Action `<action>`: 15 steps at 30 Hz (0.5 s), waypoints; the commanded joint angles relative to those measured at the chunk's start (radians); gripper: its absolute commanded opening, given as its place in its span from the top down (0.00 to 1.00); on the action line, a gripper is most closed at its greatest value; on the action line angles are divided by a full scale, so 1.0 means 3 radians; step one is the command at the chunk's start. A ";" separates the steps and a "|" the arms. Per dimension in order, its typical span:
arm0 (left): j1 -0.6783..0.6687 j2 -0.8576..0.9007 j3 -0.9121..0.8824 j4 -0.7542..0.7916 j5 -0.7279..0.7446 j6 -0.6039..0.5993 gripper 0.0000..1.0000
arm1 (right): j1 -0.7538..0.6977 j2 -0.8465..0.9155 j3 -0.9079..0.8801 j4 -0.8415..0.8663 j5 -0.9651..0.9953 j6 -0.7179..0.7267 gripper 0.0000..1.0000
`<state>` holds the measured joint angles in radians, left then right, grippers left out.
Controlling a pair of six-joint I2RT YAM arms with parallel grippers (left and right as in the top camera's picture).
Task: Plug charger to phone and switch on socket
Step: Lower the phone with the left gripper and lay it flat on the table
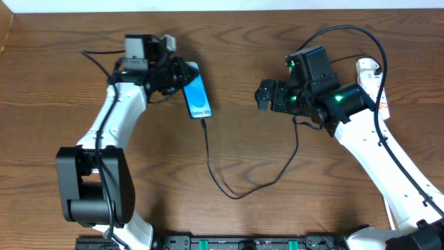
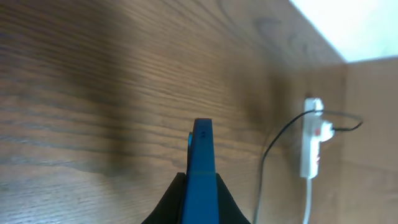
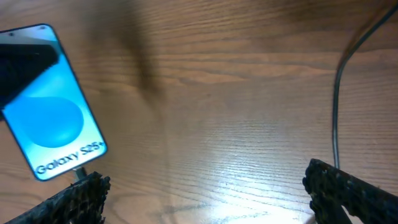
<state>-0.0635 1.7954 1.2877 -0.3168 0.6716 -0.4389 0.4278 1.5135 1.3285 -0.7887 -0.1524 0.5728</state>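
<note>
The phone (image 1: 198,95) is held in the air at the back, left of centre, blue screen up, reading "Galaxy S25+" in the right wrist view (image 3: 50,99). My left gripper (image 1: 177,75) is shut on its upper end. In the left wrist view the phone's blue edge (image 2: 201,162) sits between the jaws of that gripper (image 2: 201,182). The charger's thin black cable (image 1: 220,182) runs from the phone's lower edge, loops toward the front and rises to the right. Its plug tip (image 3: 79,172) meets the phone. The white socket (image 2: 311,146) lies at the far right (image 1: 374,87), partly under my right arm. My right gripper (image 1: 267,96) hangs open, right of the phone, holding nothing (image 3: 205,186).
The wooden table's far edge (image 2: 323,37) meets a white wall behind the socket. The socket's white cord (image 2: 308,202) trails toward the camera. Thicker black robot cables (image 1: 347,31) arch over the right arm.
</note>
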 commanded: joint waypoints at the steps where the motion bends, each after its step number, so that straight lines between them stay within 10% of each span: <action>1: -0.0142 0.0001 0.0033 0.0000 -0.0123 0.0182 0.93 | 0.0019 -0.0056 0.0015 -0.0008 0.0053 -0.0046 0.01; 15: -0.0627 0.0352 0.0033 0.0000 -0.0084 0.0202 0.92 | 0.0019 -0.0056 0.0015 -0.0191 0.0188 -0.0045 0.01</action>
<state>-0.2291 1.8656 1.2877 -0.3164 0.6403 -0.3912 0.4278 1.5135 1.3285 -0.8379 -0.1253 0.5724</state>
